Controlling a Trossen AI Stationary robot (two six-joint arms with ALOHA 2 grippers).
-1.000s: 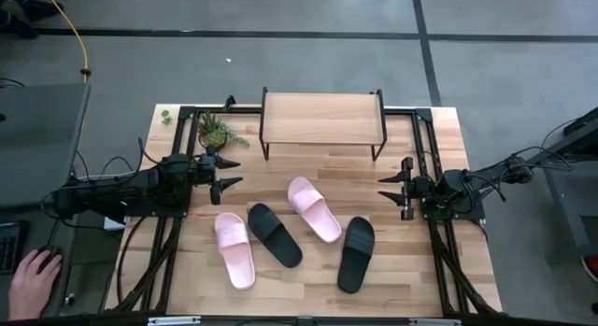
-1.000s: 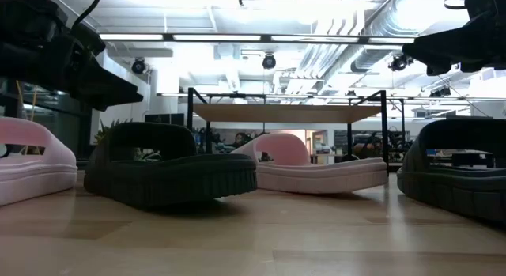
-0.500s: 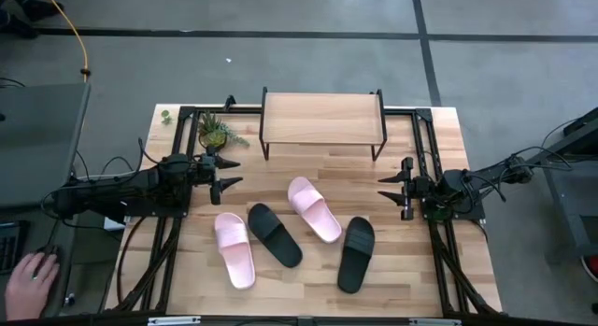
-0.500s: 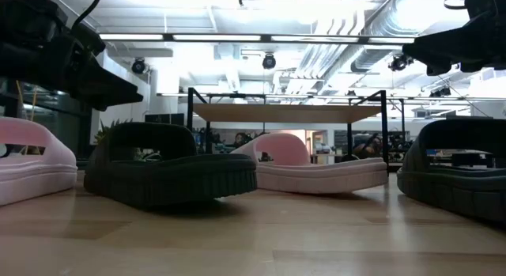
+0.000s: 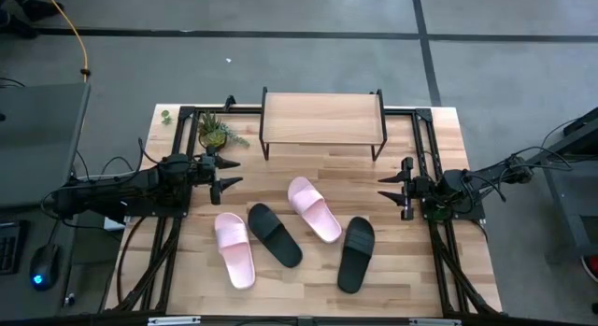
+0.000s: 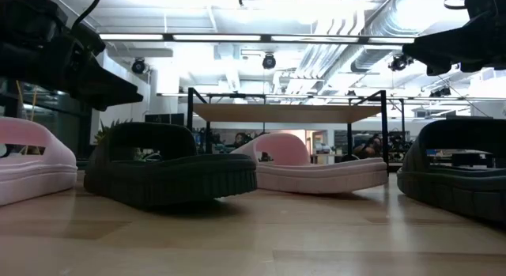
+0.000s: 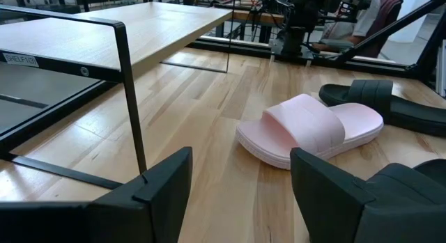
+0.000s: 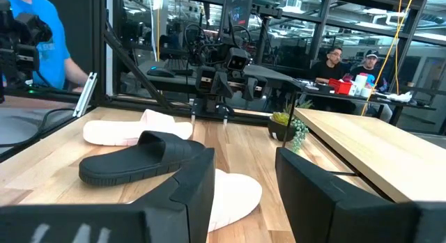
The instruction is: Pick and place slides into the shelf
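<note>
Slides first: four wide-strapped rubber sandals lie scattered across the near half of the wooden counter [image 5: 430, 139], none on the shelf yet. From the left, a pale pink slide [image 5: 234, 248], a black slide [image 5: 275, 234], a second pale pink slide [image 5: 313, 208] and a second black slide [image 5: 355, 254]. The low rack with its light plank top and thin black legs [image 5: 322, 118] stands bare at the counter's far edge. Left claw [image 5: 228, 173] hovers near the left edge, jaws spread and empty; right claw [image 5: 391, 188] waits near the right edge, jaws parted, also holding nothing. Best play, I'd judge: left claw takes the nearest pink slide across its strap, lifts clear of its black neighbour, and sets it at one end of the plank to leave space. A small potted plant [image 5: 215, 133] sits at the far left corner. Grey floor [image 5: 280, 64] surrounds the counter; seated people [image 8: 348, 62] show in the room behind.
</note>
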